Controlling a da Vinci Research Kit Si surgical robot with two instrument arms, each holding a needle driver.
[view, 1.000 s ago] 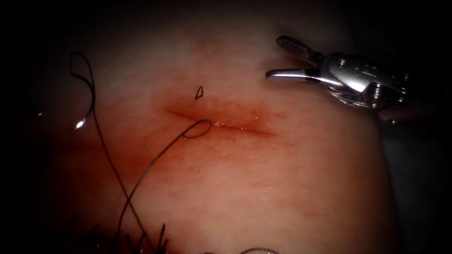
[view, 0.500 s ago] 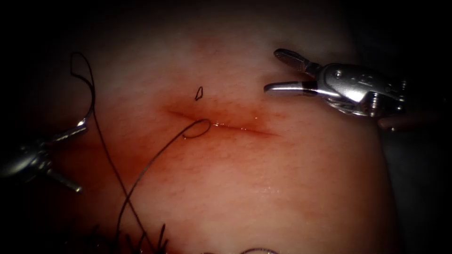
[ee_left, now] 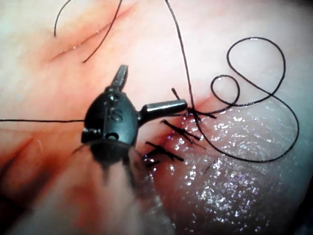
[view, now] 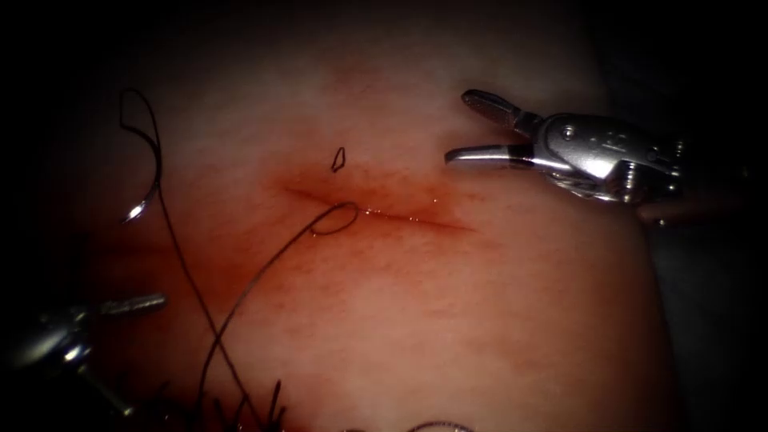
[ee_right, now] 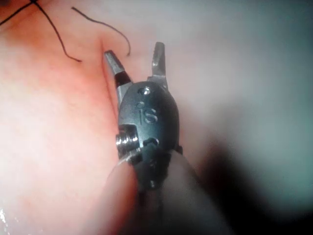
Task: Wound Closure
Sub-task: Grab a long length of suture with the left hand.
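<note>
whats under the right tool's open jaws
Bare tissue above the cut; the right tool holds nothing. The patch beneath its metal body is covered.

- Tissue (view: 448, 320): pale pink pork belly, reddened around a short, thin cut (view: 400, 214) that runs nearly level across its middle.
- Needle (view: 148, 172): curved and dark with a bright tip, lying free on the tissue well left of the cut, held by neither tool.
- Thread (view: 240, 304): thin and black, trailing from the needle down the tissue, with a small loop resting at the cut's left end.
</note>
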